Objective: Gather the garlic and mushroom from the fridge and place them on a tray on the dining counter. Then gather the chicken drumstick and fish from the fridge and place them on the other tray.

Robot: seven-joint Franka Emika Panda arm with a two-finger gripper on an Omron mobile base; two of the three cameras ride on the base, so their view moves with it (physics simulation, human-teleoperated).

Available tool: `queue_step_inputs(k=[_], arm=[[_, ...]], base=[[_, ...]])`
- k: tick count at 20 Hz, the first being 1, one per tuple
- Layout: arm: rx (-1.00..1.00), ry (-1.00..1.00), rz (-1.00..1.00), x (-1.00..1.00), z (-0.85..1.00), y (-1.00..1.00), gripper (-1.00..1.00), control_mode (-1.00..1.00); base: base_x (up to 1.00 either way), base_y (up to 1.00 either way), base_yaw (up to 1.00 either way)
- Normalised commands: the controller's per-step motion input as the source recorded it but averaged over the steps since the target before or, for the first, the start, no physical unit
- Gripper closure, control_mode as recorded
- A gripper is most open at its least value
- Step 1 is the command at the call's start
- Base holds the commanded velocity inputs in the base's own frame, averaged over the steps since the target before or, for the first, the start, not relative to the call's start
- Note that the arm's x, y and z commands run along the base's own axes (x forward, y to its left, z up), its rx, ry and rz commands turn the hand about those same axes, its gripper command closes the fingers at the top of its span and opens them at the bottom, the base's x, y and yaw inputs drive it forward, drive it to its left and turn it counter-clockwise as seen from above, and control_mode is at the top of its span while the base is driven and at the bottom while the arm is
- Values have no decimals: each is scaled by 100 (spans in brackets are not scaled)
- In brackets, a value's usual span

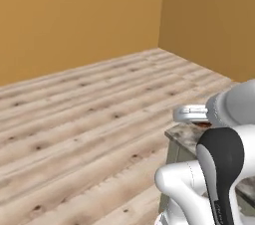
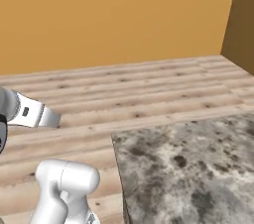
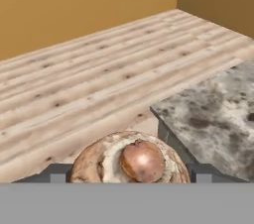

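In the hand view my gripper (image 3: 129, 174) is shut on the mushroom (image 3: 130, 161), a round brown cap with pale gills and a reddish-brown stem facing the camera. The dark fingertips (image 3: 57, 173) press on its two sides. It hangs over wooden floor, just left of the corner of the dining counter (image 3: 213, 114). That mottled grey-brown marble top also shows in the left base view (image 1: 182, 133) and the right base view (image 2: 188, 168). The fridge, both trays, garlic, chicken drumstick and fish are out of view.
Light wooden plank floor (image 1: 84, 119) stretches ahead to orange walls (image 2: 114, 15) that meet in a corner at the far right. The counter's olive-beige base (image 3: 171, 141) drops below its corner.
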Motion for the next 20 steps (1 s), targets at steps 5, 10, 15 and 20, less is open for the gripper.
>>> queue_step_inputs(k=[5,10,15,20], arm=[[0,0,0,0,0,0,100,100],[0,0,0,0,0,0,100,100],[0,0,0,0,0,0,100,100],[0,0,0,0,0,0,100,100]], base=[[24,13,-53],[14,20,-56],[26,30,-52],[52,37,-46]])
